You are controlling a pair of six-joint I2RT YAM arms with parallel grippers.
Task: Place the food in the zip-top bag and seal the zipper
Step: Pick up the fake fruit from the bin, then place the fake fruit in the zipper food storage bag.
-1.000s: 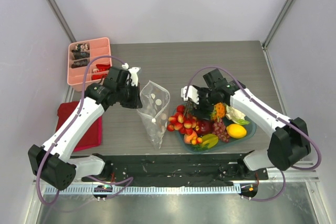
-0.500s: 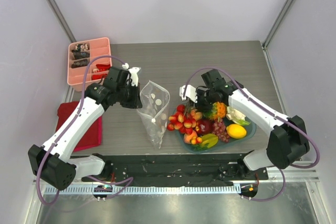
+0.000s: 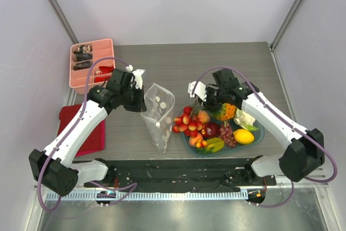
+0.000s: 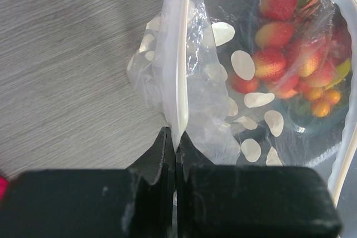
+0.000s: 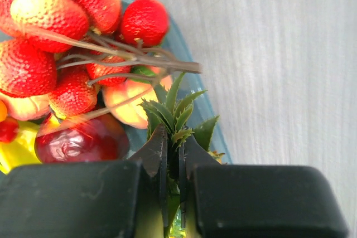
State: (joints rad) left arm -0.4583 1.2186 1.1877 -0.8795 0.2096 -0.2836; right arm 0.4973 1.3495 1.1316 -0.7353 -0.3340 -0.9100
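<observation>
The zip-top bag, clear with white dots, stands upright mid-table with its mouth open. My left gripper is shut on its left mouth edge, and the left wrist view shows the whitish zipper pinched at my left gripper. The food lies on a teal plate: red berries, a peach, a dark apple, grapes, a lemon. My right gripper is shut on the green leaves of the orange pineapple. My right gripper hangs over the plate's far side.
A pink compartment tray stands at the far left corner. A red cloth lies under the left arm. Berry stems cross just in front of the right fingers. A black strip runs along the near edge.
My right gripper went from open above the berries to shut on the pineapple's leaves, shifting a little up and back. The left gripper and the bag have stayed still.
</observation>
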